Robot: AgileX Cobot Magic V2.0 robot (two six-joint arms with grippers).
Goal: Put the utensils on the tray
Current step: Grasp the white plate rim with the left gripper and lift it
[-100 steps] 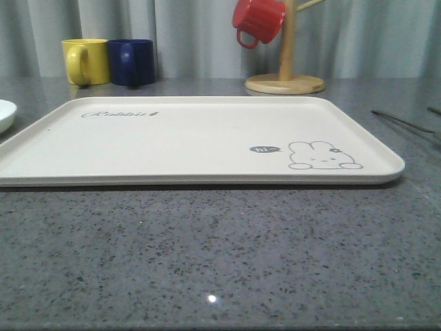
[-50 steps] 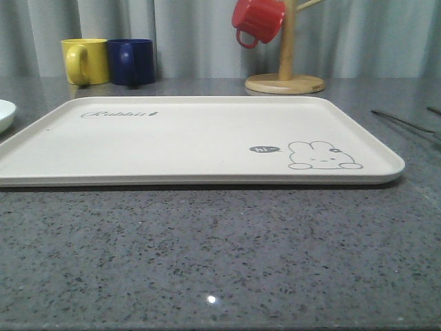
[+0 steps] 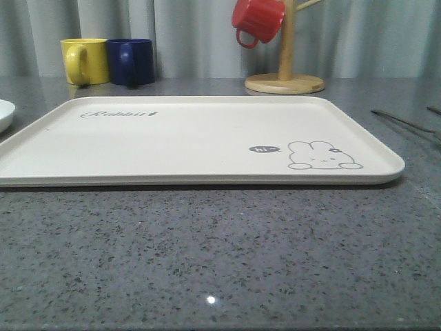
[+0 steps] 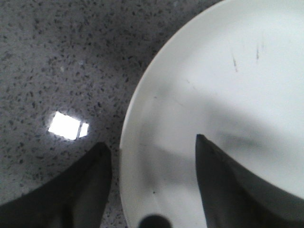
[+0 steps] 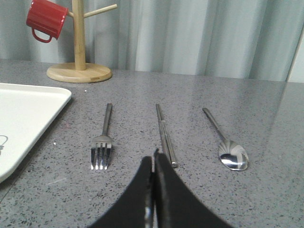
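The cream tray (image 3: 179, 138) with the rabbit drawing lies flat mid-table with nothing on it; its corner (image 5: 28, 109) shows in the right wrist view. On the grey counter to its right lie three utensils side by side: a fork (image 5: 103, 142), a pair of chopsticks (image 5: 165, 135) and a spoon (image 5: 227, 145). Thin utensil handles (image 3: 406, 123) show at the front view's right edge. My right gripper (image 5: 153, 156) is shut and empty, its tips just short of the chopsticks' near end. My left gripper (image 4: 152, 145) is open, straddling the rim of a round white plate (image 4: 213, 109).
A yellow mug (image 3: 85, 61) and a dark blue mug (image 3: 132, 61) stand at the back left. A wooden mug tree (image 3: 285, 76) with a red mug (image 3: 256, 21) stands at the back right. The white plate's edge (image 3: 5, 116) sits left of the tray.
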